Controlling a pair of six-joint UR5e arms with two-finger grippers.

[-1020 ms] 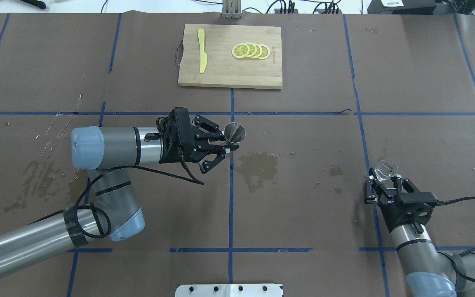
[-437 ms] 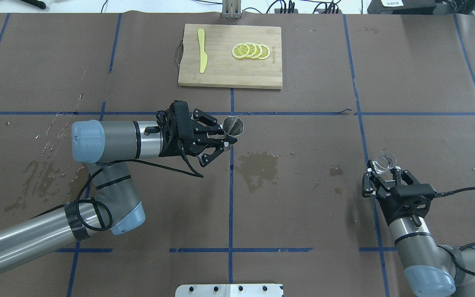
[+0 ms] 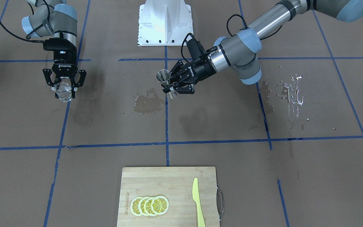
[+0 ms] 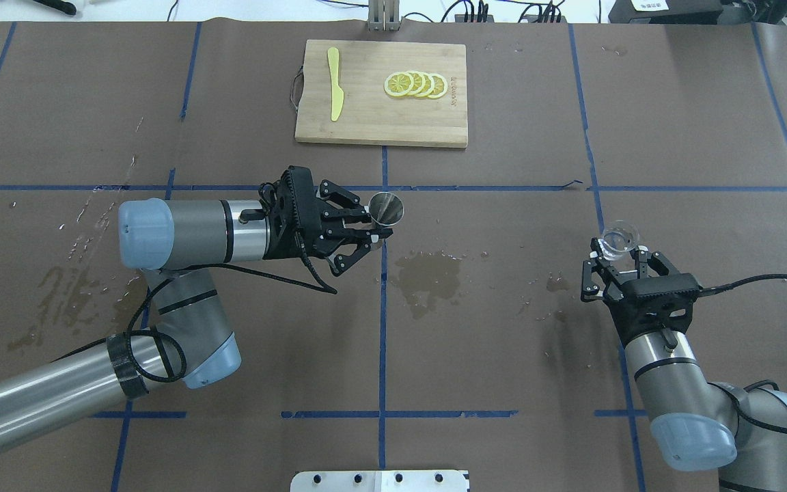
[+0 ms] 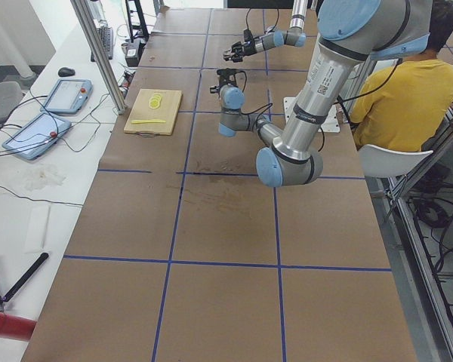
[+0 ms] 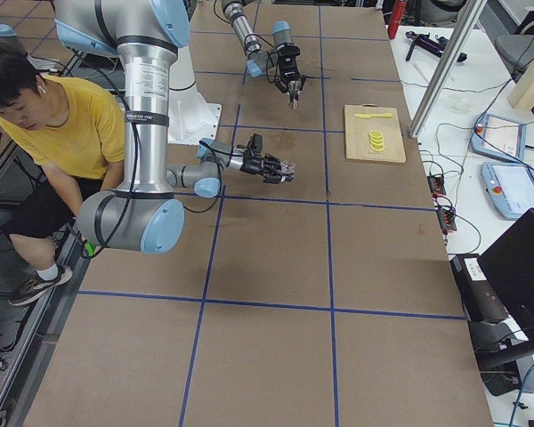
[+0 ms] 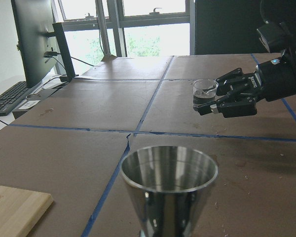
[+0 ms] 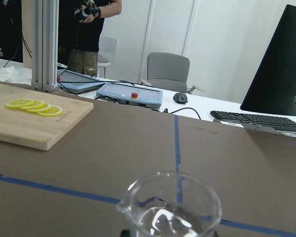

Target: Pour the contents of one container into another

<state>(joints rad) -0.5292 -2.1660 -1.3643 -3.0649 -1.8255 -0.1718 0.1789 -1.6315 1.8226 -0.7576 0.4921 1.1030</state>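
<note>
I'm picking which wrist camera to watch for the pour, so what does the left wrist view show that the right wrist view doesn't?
Only the left wrist view shows the steel jigger up close and the right gripper holding the glass cup. Only the right wrist view shows the lemon slices, a standing person and the cup's spout up close. Both show the cup, the cutting board and the blue-taped table.
</note>
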